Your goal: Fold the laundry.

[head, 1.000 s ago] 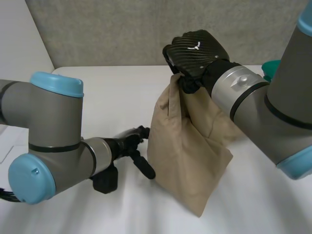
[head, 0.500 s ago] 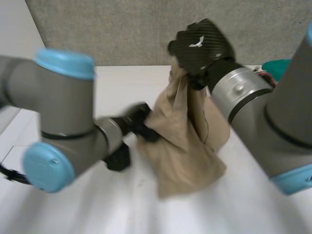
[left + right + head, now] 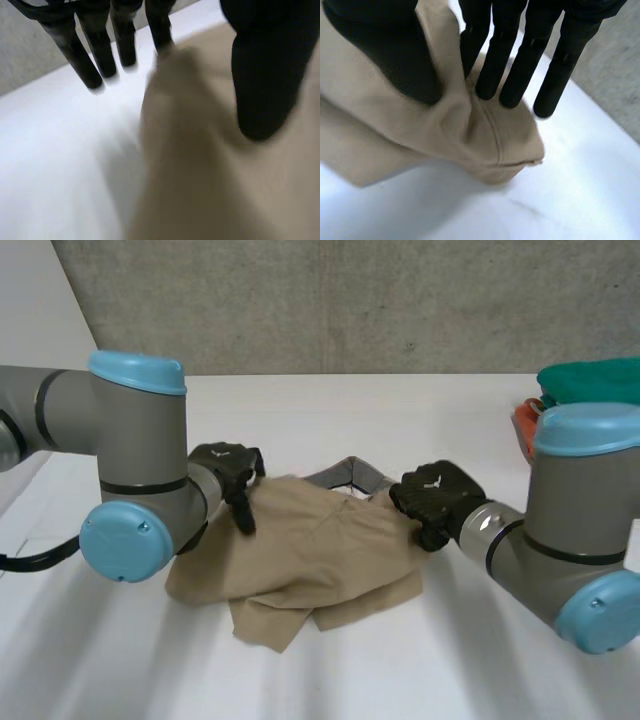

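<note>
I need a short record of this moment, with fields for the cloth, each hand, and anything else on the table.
cloth: tan cloth, crumpled on the white table
left hand: open, thumb resting on the cloth's edge
right hand: shut on a fold at the cloth's opposite edge
other: green item at the table's right edge

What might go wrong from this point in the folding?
The tan cloth lies bunched, so folding it now would likely trap creases. The right hand pinches only a small ridge near one edge, which may slip under a pull. The right arm appears close to the green pile and might nudge it.
</note>
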